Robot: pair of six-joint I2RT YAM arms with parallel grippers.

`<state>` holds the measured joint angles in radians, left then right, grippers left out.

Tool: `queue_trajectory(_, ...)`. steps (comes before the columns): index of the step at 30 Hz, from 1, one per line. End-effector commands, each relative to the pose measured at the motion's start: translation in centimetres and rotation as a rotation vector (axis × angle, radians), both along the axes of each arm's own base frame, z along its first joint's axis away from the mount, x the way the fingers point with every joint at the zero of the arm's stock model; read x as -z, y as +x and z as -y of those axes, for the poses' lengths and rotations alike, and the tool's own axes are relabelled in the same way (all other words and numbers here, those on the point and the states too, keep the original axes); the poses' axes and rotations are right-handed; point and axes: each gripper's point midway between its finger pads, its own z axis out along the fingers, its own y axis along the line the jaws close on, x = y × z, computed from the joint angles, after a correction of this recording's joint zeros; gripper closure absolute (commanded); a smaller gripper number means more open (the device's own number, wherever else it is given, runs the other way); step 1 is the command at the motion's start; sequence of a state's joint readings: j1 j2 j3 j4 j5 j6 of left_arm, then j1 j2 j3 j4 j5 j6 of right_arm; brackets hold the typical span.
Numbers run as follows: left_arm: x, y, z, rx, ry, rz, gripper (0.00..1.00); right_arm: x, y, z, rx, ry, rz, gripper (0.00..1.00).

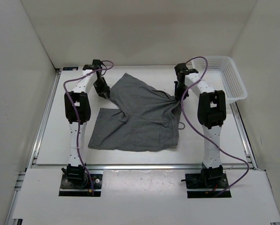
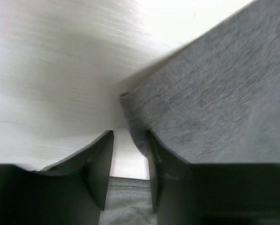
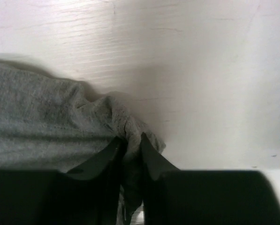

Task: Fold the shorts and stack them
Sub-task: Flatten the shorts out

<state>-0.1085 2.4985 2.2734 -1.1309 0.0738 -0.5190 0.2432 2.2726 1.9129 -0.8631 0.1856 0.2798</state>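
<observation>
White walls box in a pale table [image 1: 60,131]. From above, one pair of dark grey shorts [image 1: 140,117] lies mid-table, its far part drawn across between the two grippers. A single white basket [image 1: 224,77] sits in the far right corner. The left gripper [image 1: 103,93] is at the cloth's far left corner and the right gripper [image 1: 178,96] at its gathered right side.

The left wrist view shows the left gripper [image 2: 130,136] released: its jaws stand apart with table and a strip of the shorts between them, and the shorts' [image 2: 215,103] hem touches only one finger.

In the right wrist view the right gripper [image 3: 129,140] is clenched on a bunched wad of the shorts [image 3: 46,117].

To fold cleanly, the left should probably pinch that corner before either arm carries the edge over, keeping the edge taut between them.
</observation>
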Motion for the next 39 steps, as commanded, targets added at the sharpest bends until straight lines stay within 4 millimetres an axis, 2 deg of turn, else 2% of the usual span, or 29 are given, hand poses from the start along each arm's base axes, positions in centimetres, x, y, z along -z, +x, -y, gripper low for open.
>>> queue_trajectory(1, -1.1, 1.5, 1.1, 0.010, -0.042, 0.059, 0.66, -0.6, 0.1, -1.2, -0.057, 0.065, 0.011, 0.81)
queue_trajectory(2, -0.7, 1.4, 1.2, 0.002, -0.053, 0.048, 0.88, -0.9, 0.4, -1.3, -0.057, 0.067, 0.021, 0.89)
queue_trajectory(3, -0.7, 1.4, 1.2, 0.002, -0.053, 0.048, 0.90, -0.9, 0.4, -1.3, -0.057, 0.067, 0.021, 1.00)
queue_trajectory(6, -0.3, 0.5, 0.2, -0.041, -0.001, 0.019, 0.90, -2.0, 1.1, -1.2, -0.043, 0.062, 0.056, 1.00)
queue_trajectory(8, -2.2, 0.3, -1.2, -0.086, 0.045, 0.058, 0.90, -2.9, 1.9, -1.2, -0.028, 0.058, 0.088, 1.00)
queue_trajectory(10, -1.9, -1.2, -3.3, -0.130, 0.102, 0.037, 0.90, -4.0, 3.2, -1.5, -0.029, 0.068, 0.130, 1.00)
queue_trajectory(11, -3.9, -1.4, -4.0, -0.155, 0.102, 0.076, 0.90, -3.9, 3.8, -1.6, -0.029, 0.069, 0.136, 1.00)
queue_trajectory(12, -3.2, -2.5, -5.4, -0.183, 0.107, 0.051, 0.90, -5.1, 5.0, -1.7, -0.027, 0.071, 0.180, 1.00)
queue_trajectory(14, -4.9, -3.3, -6.7, -0.219, 0.110, 0.079, 0.90, -4.9, 6.5, -1.9, -0.014, 0.069, 0.202, 1.00)
queue_trajectory(16, -4.8, -4.3, -7.8, -0.241, 0.121, 0.067, 0.90, -5.6, 8.7, -2.5, -0.015, 0.082, 0.254, 1.00)
queue_trajectory(17, -4.8, -4.3, -7.8, -0.241, 0.121, 0.067, 0.90, -5.9, 9.7, -2.4, -0.010, 0.096, 0.276, 0.94)
queue_trajectory(18, -4.8, -4.3, -7.7, -0.221, 0.118, 0.066, 0.90, -6.1, 10.0, -2.5, -0.010, 0.095, 0.275, 0.79)
queue_trajectory(19, -5.3, -3.6, -7.3, -0.192, 0.096, 0.087, 0.84, -6.9, 11.0, -3.1, -0.020, 0.122, 0.309, 0.54)
queue_trajectory(20, -5.2, -4.3, -7.2, -0.179, 0.093, 0.045, 0.77, -7.4, 11.2, -3.6, -0.033, 0.150, 0.316, 0.16)
queue_trajectory(21, -4.6, -4.4, -7.2, -0.169, 0.098, 0.017, 0.70, -7.6, 11.3, -4.2, -0.048, 0.181, 0.323, 0.09)
queue_trajectory(22, -5.7, -3.9, -6.8, -0.152, 0.099, 0.039, 0.64, -9.8, 11.5, -4.5, -0.057, 0.204, 0.368, 0.05)
queue_trajectory(23, -5.6, -4.2, -7.0, -0.153, 0.108, 0.031, 0.43, -9.7, 11.0, -5.0, -0.058, 0.209, 0.362, 0.02)
queue_trajectory(24, -5.9, -3.9, -7.0, -0.154, 0.108, 0.041, 0.31, -10.3, 10.9, -5.0, -0.059, 0.212, 0.375, 0.01)
queue_trajectory(25, -7.2, -3.9, -6.6, -0.146, 0.105, 0.071, 0.19, -12.5, 10.7, -5.8, -0.077, 0.233, 0.421, 0.01)
queue_trajectory(26, -7.9, -3.8, -6.6, -0.147, 0.103, 0.086, 0.17, -13.0, 10.1, -6.2, -0.086, 0.235, 0.421, 0.01)
queue_trajectory(27, -8.2, -4.1, -6.4, -0.145, 0.094, 0.087, 0.10, -12.7, 9.6, -5.8, -0.080, 0.222, 0.407, 0.05)
queue_trajectory(29, -9.3, -4.8, -6.4, -0.145, 0.093, 0.104, 0.10, -14.6, 8.7, -6.3, -0.082, 0.236, 0.433, 0.19)
queue_trajectory(31, -10.8, -5.7, -6.4, -0.155, 0.088, 0.126, 0.10, -15.1, 6.6, -7.1, -0.098, 0.252, 0.409, 0.52)
queue_trajectory(33, -10.4, -7.7, -6.4, -0.164, 0.087, 0.102, 0.10, -14.7, 3.7, -6.8, -0.078, 0.243, 0.365, 0.85)
queue_trajectory(34, -12.4, -8.7, -6.4, -0.166, 0.082, 0.148, 0.10, -14.9, 2.9, -7.2, -0.079, 0.254, 0.371, 0.91)
queue_trajectory(35, -10.9, -10.8, -6.1, -0.164, 0.083, 0.104, 0.10, -14.7, 2.2, -6.8, -0.075, 0.247, 0.378, 0.93)
queue_trajectory(36, -11.2, -11.4, -5.7, -0.159, 0.062, 0.125, 0.10, -14.0, 0.3, -6.5, -0.080, 0.255, 0.359, 0.93)
queue_trajectory(37, -12.7, -12.4, -5.6, -0.167, 0.045, 0.170, 0.10, -14.2, 0.2, -7.4, -0.103, 0.283, 0.387, 0.93)
queue_trajectory(39, -11.2, -14.9, -5.0, -0.160, 0.027, 0.135, 0.10, -13.7, 0.6, -8.2, -0.138, 0.304, 0.360, 0.93)
